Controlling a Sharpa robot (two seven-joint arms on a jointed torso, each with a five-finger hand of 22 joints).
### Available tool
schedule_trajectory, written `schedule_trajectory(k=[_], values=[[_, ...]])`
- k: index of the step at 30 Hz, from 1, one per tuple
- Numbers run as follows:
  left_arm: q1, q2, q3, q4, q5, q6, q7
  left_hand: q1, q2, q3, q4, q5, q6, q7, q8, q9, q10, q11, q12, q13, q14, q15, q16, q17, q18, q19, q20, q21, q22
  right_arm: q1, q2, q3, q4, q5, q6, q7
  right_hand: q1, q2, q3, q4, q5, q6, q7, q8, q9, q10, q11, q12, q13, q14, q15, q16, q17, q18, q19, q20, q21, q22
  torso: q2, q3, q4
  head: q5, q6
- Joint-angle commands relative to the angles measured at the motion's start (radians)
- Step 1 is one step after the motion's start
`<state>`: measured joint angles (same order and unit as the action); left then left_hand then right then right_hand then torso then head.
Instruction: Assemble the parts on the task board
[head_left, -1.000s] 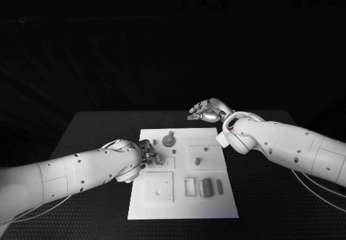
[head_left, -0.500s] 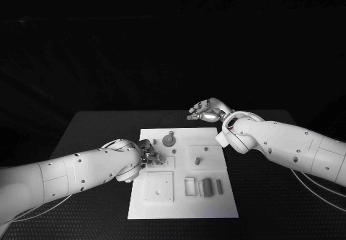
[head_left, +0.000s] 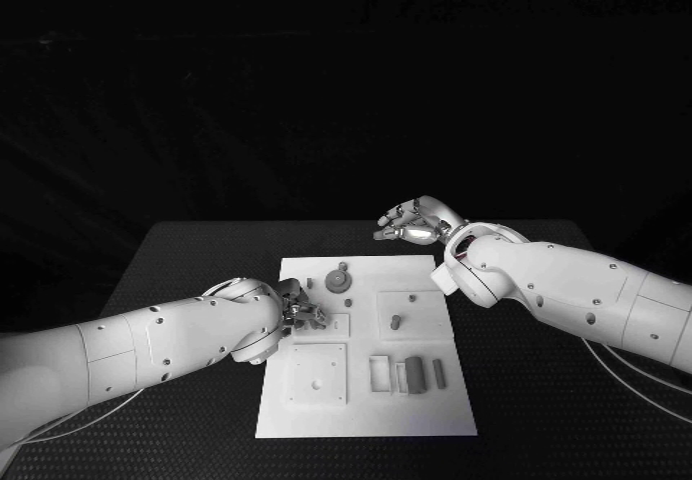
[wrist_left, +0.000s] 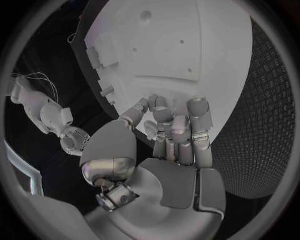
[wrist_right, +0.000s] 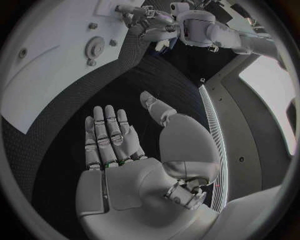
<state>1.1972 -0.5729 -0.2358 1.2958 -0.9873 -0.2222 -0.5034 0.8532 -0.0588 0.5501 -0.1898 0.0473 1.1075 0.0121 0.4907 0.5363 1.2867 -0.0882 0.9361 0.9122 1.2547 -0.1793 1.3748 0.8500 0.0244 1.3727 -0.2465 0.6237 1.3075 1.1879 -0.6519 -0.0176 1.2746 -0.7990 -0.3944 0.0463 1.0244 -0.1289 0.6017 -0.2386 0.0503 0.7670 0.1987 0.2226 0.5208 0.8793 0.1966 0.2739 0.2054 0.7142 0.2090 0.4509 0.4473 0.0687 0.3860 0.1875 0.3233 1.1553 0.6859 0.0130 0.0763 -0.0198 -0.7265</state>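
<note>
Your left hand (head_left: 299, 312) sits on the task board (head_left: 368, 395) at its left edge, fingers curled together over the surface; whether they pinch a part you cannot tell. Your right hand (head_left: 413, 221) hovers beyond the board's far edge above the table (head_left: 188, 250), holding nothing, fingers partly bent and loosely curved.

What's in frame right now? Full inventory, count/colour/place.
table: 1, black, textured, under everything.
task board: 1, white plate, middle of the table.
round part: 1, grey, disc-like, far end of the board.
peg: 1, grey, upright in the square plate at mid-board.
bar parts: a small group, grey, near right area of the board; exact count unclear.
left hand: 1, silver, fingers curled at the board's left edge; whether it holds a part cannot be told.
right hand: 1, silver, above the table past the board's far end, holding nothing.
</note>
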Motion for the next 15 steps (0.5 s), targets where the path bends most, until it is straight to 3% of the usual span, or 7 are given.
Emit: schedule_trajectory(k=[1, 3, 7, 15], values=[[-0.002, 0.001, -0.001, 0.0, 0.002, 0.013, 0.001, -0.012, -0.01, -0.003, 0.009, 0.001, -0.004, 0.006, 0.003, -0.001, 0.001, -0.006, -0.003, -0.002, 0.016, -0.021, 0.007, -0.002, 0.018, 0.002, -0.006, -0.007, 0.004, 0.0, 0.001, 0.0, 0.0, 0.001, 0.014, 0.007, -0.011, 0.001, -0.002, 0.006, -0.001, -0.003, 0.023, 0.005, -0.002, -0.001, 0.002, 0.0, -0.002, -0.006, 0.001, -0.004, -0.002, -0.002, -0.009, 0.001, -0.007, 0.001, 0.0, 0.0005, -0.0004, -0.002, 0.0], [-0.002, 0.001, -0.001, -0.001, 0.002, 0.014, 0.001, -0.019, -0.019, -0.008, 0.012, 0.001, -0.004, 0.006, 0.004, -0.001, 0.0, -0.005, -0.003, -0.002, 0.016, -0.021, 0.008, -0.003, 0.018, 0.002, -0.006, -0.007, 0.005, 0.0, 0.001, 0.0, 0.0, 0.001, 0.015, 0.007, -0.011, 0.001, -0.002, 0.006, -0.001, -0.003, 0.023, 0.005, -0.002, -0.001, 0.002, 0.0, -0.002, -0.007, 0.001, -0.004, -0.002, -0.002, -0.009, 0.001, -0.007, 0.002, 0.0, 0.0008, 0.0001, -0.002, -0.001], [-0.002, 0.0, -0.001, -0.003, 0.002, 0.025, 0.004, -0.045, -0.01, -0.058, -0.009, 0.002, -0.008, 0.005, 0.006, -0.002, -0.001, -0.006, -0.003, -0.002, 0.014, -0.021, 0.012, -0.007, 0.02, -0.001, -0.008, -0.009, 0.008, 0.0, 0.001, 0.0, -0.002, 0.005, 0.02, 0.01, -0.011, 0.0, -0.002, 0.006, -0.001, -0.003, 0.023, 0.005, -0.002, -0.002, 0.002, 0.0, -0.003, -0.007, 0.001, -0.005, -0.002, -0.002, -0.01, 0.001, -0.008, 0.002, 0.0, 0.0012, 0.0002, -0.003, 0.0], [-0.002, -0.002, -0.001, -0.004, 0.002, 0.022, 0.004, -0.067, -0.025, -0.086, -0.014, 0.002, -0.01, 0.005, 0.008, -0.005, -0.002, -0.007, -0.004, -0.003, 0.012, -0.022, 0.013, -0.012, 0.021, -0.003, -0.009, -0.012, 0.008, 0.0, 0.001, 0.0, -0.004, 0.009, 0.02, 0.011, -0.014, -0.009, -0.006, 0.008, -0.001, -0.006, 0.024, 0.005, -0.005, -0.004, 0.003, 0.001, -0.01, -0.016, 0.005, -0.01, -0.003, -0.005, -0.018, 0.003, -0.013, 0.006, 0.0, 0.0012, 0.0, -0.004, 0.001]])
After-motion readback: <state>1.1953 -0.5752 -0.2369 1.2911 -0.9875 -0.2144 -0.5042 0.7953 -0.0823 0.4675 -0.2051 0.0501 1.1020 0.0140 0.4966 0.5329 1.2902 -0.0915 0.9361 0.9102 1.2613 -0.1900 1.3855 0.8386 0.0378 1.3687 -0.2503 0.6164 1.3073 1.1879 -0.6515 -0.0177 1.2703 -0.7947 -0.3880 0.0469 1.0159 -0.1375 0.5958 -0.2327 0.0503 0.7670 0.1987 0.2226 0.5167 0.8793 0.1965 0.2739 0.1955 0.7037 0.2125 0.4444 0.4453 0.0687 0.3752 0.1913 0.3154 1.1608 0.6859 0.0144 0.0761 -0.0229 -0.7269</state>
